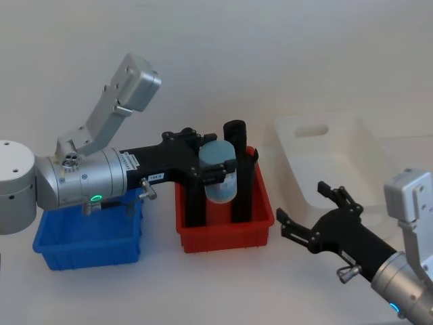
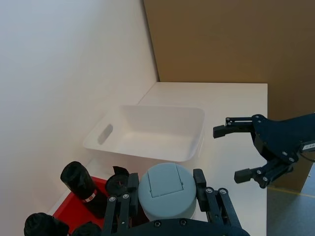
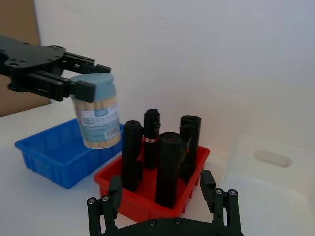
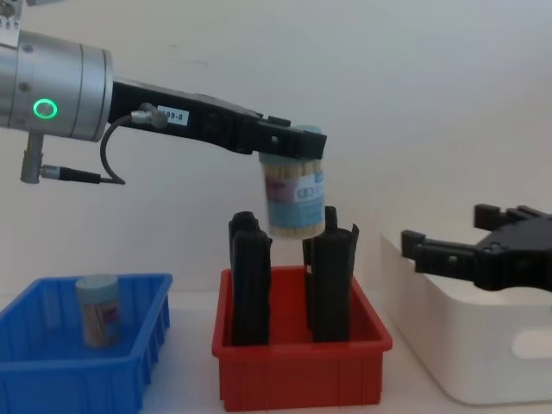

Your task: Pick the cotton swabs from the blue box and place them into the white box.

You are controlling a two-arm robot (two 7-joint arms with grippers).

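White tabletop [image 1: 223, 288] runs back to a plain pale wall [image 4: 414, 78], and three bins stand on it in a row: the blue box [image 1: 88, 249] on the robot's left, a red bin [image 1: 226, 237] in the middle and the white box [image 1: 352, 145] on the right.

The left gripper [image 1: 215, 161] reaches in from the left and is clamped on one jar of cotton swabs [image 4: 295, 203], its fingers closed around the pale teal lid. The jar hangs in the air over the red bin. Its long axis is close to vertical with only a slight lean, the lid up and the base down, so the swab sticks inside stand on end. Its base sits about level with the tops of the black rolls [image 1: 240, 179] standing upright in the red bin. It hangs clear of them, in front.

A second jar [image 4: 97, 310] stands upright in the blue box, lid up, near its middle.

The right gripper [image 1: 304, 206] hovers low, just in front of the white box, its fingers spread wide apart and holding nothing.
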